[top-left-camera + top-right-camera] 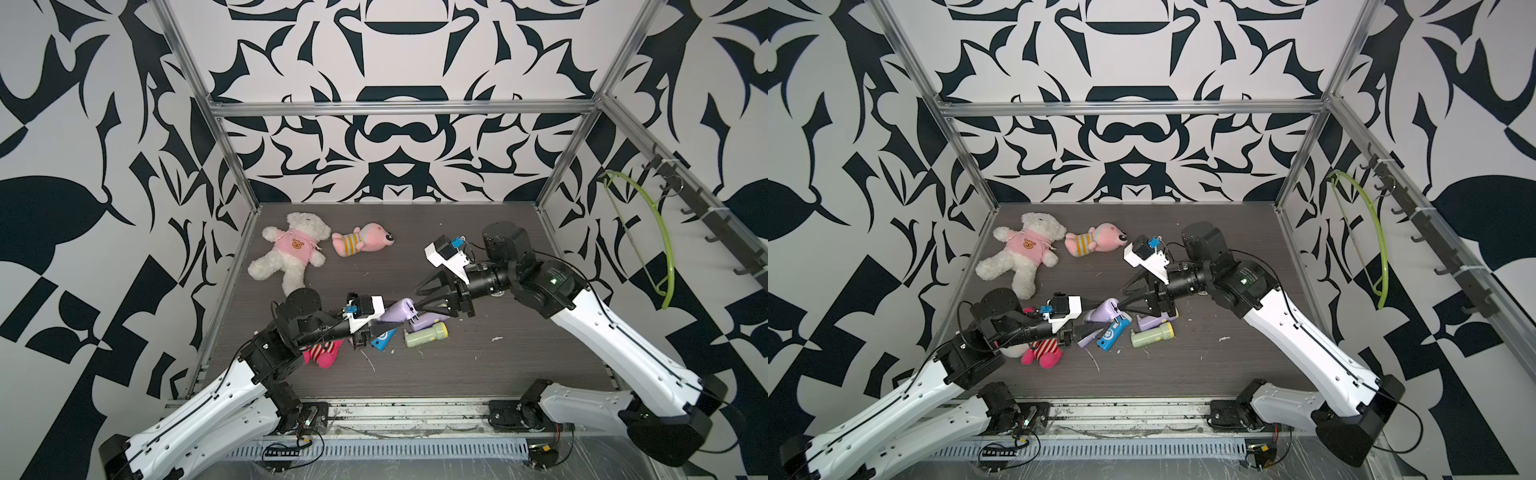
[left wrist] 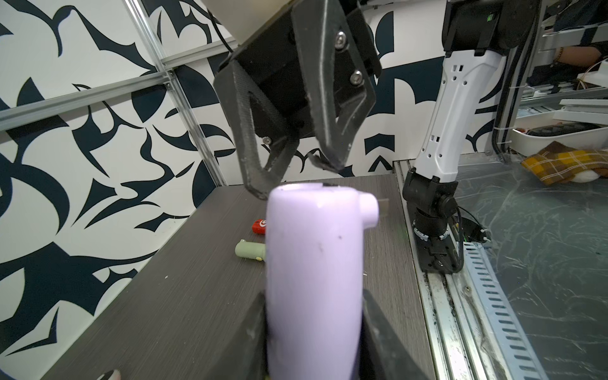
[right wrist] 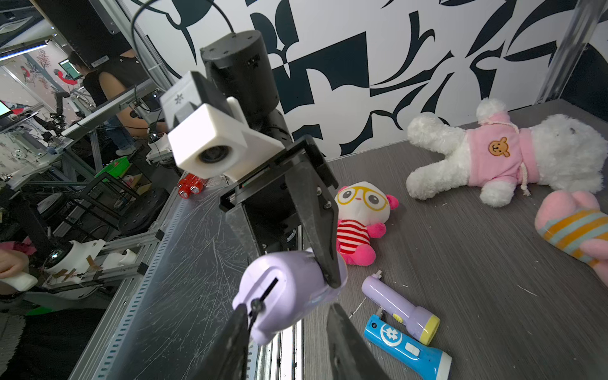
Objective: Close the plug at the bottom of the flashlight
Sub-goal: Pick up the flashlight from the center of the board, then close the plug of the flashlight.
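Flashlight of lilac plastic [image 2: 312,243], clamped mid-body in left gripper [image 2: 312,296], raised off dark wood-grain tabletop [image 1: 457,374]. Long axis aimed straight at right gripper [image 3: 286,311], plug end [image 3: 266,292] leading. Black jaws there parted around that end, not closed on it. Looks like right arm's push, to fold the plug in.

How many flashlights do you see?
5: one purple in the left gripper; two more purple, a blue and a green on the table. A half-hidden red thing may be a sixth.
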### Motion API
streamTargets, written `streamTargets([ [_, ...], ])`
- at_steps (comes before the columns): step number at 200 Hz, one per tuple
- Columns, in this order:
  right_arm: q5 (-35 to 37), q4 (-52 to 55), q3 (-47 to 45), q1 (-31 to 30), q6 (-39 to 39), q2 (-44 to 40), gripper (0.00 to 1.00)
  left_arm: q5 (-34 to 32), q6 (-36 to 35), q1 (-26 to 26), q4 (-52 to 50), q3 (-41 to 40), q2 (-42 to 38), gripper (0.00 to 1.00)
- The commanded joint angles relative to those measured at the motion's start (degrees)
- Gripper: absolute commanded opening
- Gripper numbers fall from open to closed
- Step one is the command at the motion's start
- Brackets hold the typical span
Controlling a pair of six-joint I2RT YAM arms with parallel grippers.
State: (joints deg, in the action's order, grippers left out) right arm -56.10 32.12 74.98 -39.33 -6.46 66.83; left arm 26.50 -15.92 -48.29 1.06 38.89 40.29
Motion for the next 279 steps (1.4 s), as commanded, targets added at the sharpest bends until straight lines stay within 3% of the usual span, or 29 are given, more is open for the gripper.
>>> streamTargets([
  [1, -1.73, -0.21, 0.45, -0.76, -1.01, -0.93, 0.42, 2.05, 0.8, 0.04, 1.23, 0.38, -0.39, 0.0],
  [62, -1.44, 0.31, 1.38, -2.46, -1.62, 1.17, 0.41, 2.33, 0.63, 0.04, 1.23, 0.37, -0.22, 0.0],
  [152, -2.24, 0.44, 2.55, -2.64, -2.24, 2.86, 0.29, 3.47, 0.28, 0.04, 0.92, 0.29, -0.04, 0.0],
  [184, -2.33, 0.58, 2.72, -2.7, -2.22, 3.21, 0.19, 4.05, 0.28, 0.04, 1.31, 0.44, 0.39, 0.0],
  [279, -1.66, 1.1, 3.81, -2.68, -2.77, 4.4, 0.11, 5.49, 0.45, 0.04, 0.91, 1.49, 1.19, 0.0],
])
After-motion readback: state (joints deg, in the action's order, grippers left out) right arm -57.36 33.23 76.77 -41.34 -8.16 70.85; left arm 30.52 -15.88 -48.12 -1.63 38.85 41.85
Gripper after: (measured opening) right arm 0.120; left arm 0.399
